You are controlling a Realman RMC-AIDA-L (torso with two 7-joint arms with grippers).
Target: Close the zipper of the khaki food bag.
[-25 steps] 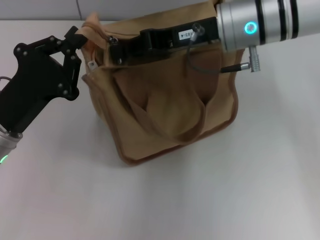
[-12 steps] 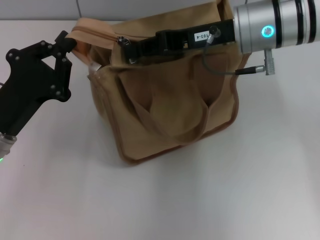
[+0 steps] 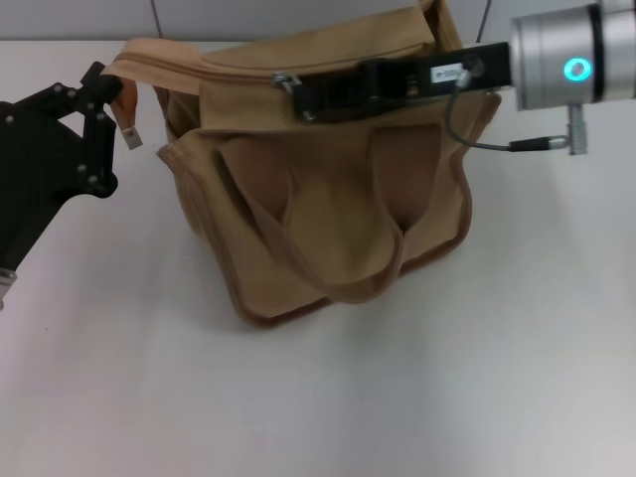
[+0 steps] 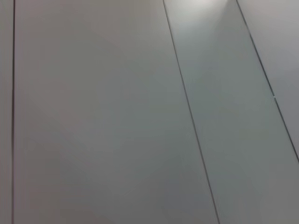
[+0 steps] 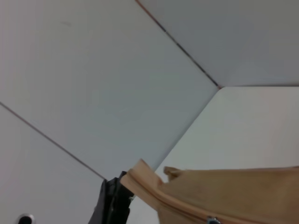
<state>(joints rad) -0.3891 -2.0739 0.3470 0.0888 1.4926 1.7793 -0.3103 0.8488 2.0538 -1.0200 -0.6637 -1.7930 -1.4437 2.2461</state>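
The khaki food bag stands on the white table, handles hanging over its front pocket. Its zipper runs along the top panel. My right gripper reaches in from the right and is shut on the silver pull tab, near the middle of the top. My left gripper is at the bag's left end, shut on the fabric end of the zip line and holding it taut. In the right wrist view the bag top, the pull tab and the left gripper show at the bottom.
A small label hangs from the bag's left end. White table stretches in front of the bag. A grey panelled wall fills the left wrist view. The right arm's cable loops over the bag's right side.
My right gripper has drawn the pull tab to the right along the zip line. My left gripper has moved left, stretching the bag's left end outward.
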